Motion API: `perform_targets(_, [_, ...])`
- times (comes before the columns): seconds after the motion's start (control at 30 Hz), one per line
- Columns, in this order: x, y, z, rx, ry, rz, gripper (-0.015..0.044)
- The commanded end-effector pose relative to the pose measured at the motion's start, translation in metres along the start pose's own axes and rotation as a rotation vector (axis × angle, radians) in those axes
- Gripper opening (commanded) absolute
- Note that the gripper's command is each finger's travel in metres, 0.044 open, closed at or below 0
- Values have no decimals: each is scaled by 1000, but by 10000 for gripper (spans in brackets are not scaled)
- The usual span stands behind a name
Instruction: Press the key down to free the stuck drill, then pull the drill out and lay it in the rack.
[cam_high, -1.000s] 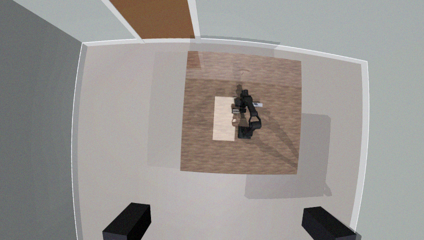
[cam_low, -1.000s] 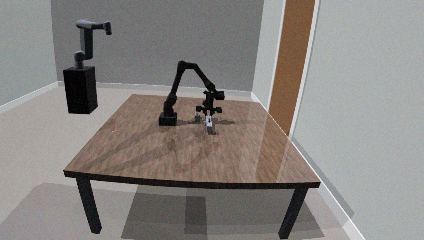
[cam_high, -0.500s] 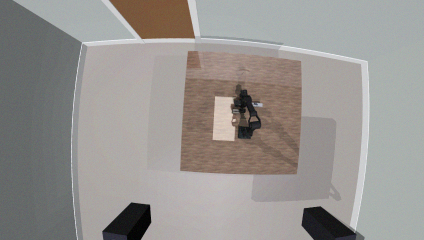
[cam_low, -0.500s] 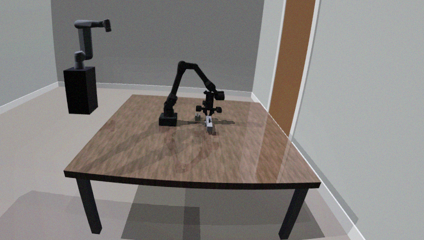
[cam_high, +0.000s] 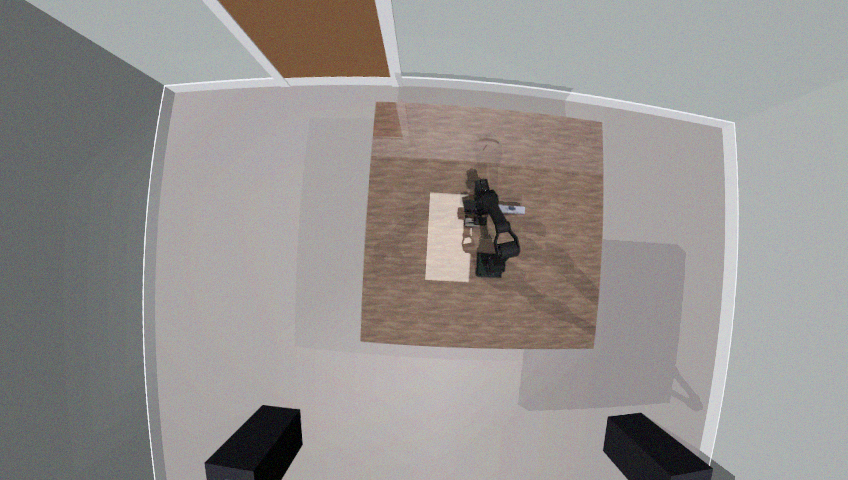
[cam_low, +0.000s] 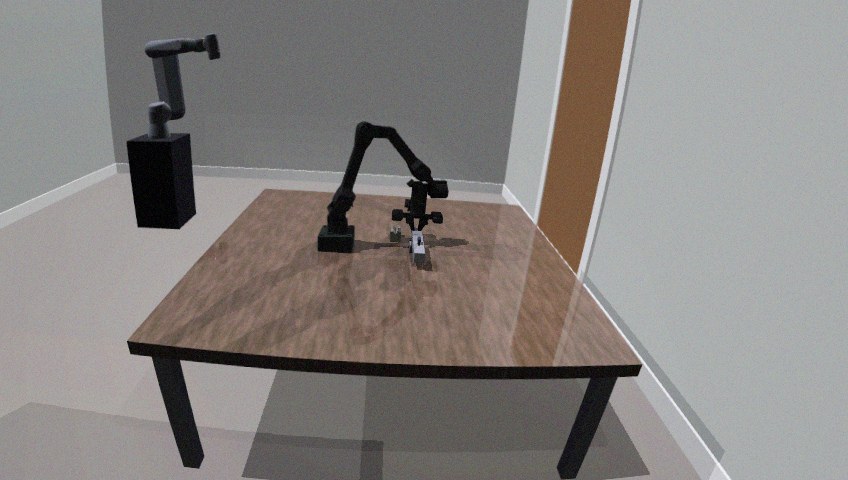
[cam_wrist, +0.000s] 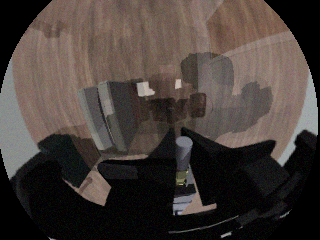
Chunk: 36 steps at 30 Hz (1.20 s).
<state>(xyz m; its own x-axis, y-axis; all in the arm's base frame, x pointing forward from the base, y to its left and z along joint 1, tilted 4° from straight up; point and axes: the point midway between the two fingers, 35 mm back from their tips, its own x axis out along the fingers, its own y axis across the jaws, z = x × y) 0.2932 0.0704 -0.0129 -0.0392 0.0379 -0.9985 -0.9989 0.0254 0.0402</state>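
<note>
A light grey block (cam_high: 516, 209) (cam_low: 418, 254) (cam_wrist: 183, 205) lies on the table, with a small dark part on top that may be the key. The drill (cam_wrist: 184, 149) shows as a grey cylinder standing up at the block, with a brass-coloured part below it. My gripper (cam_low: 417, 228) (cam_wrist: 177, 131) points down over the block's far end in the exterior view, shut on the drill. The rack (cam_high: 471, 222) (cam_low: 395, 236) (cam_wrist: 108, 107), with two upright grey walls, stands left of the fingers in the wrist view. The drill's lower end is hidden.
A pale reflection (cam_high: 445, 237) lies on the wooden table (cam_high: 410, 315) (cam_low: 285, 321), left of the arm in the top view. The arm's base (cam_high: 489, 265) (cam_low: 336, 239) stands near the rack. Another robot (cam_low: 168, 83) stands on a black pedestal off the table.
</note>
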Motion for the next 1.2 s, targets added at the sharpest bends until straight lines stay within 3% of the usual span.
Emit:
perform_targets(0.0, [-1, -2, 8, 3, -4, -3, 0])
perform_targets(0.27, [-2, -2, 18, 3, -5, -3, 0])
perform_targets(0.83, [0, -1, 9, 3, -4, -3, 440])
perform_targets(1.17, [1, -3, 3, 3, -4, -3, 440])
